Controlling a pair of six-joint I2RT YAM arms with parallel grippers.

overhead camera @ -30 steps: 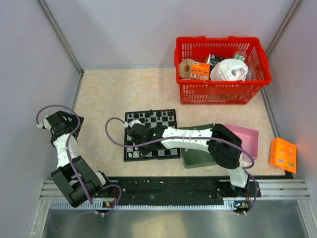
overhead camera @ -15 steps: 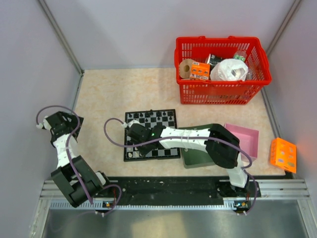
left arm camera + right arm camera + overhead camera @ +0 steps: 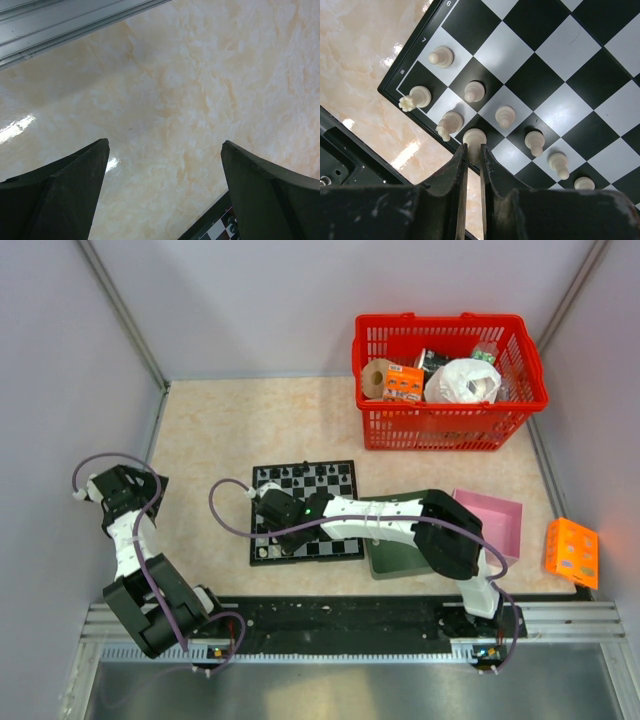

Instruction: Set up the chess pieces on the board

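The right claw pinches a small creamy-white chess piece at the near left edge of the flat black-and-white checkered board. The left claw is spread wide over the beige table

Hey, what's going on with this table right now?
A two-armed robot is setting up a chessboard. The right gripper is shut on a white chess piece over the board's edge row, next to a white knight and a rook in the corner. A line of white pawns already stands in the row beside them. The left gripper hangs open over bare tabletop, holding nothing.
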